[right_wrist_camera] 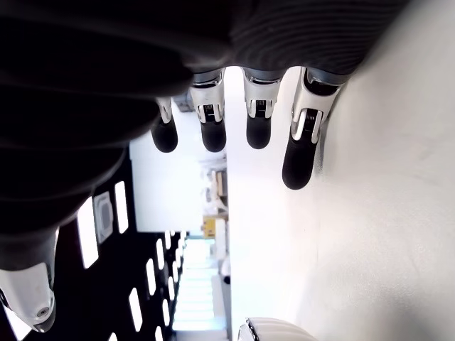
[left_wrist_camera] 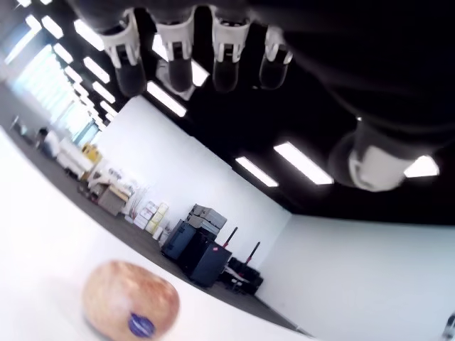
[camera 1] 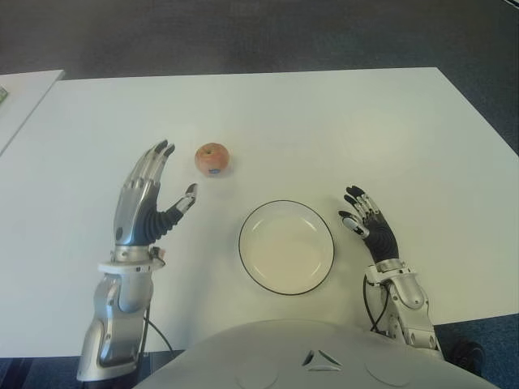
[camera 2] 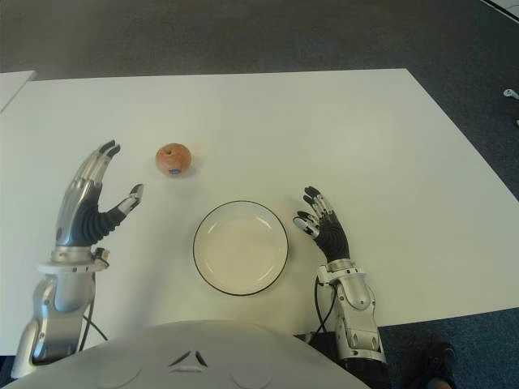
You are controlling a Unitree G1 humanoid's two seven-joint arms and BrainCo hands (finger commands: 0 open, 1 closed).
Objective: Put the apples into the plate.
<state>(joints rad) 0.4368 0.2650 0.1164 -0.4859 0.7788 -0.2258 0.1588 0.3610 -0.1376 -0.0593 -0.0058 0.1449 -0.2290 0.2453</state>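
Observation:
A single reddish-yellow apple with a small blue sticker sits on the white table, beyond and to the left of the plate. The white plate with a dark rim lies empty near the table's front. My left hand is raised just left of the apple and nearer to me, fingers spread, palm turned toward it, holding nothing. My right hand shows just right of the plate, fingers relaxed and empty.
A second white table's corner shows at the far left. Dark carpet floor lies beyond the table's far edge and to its right.

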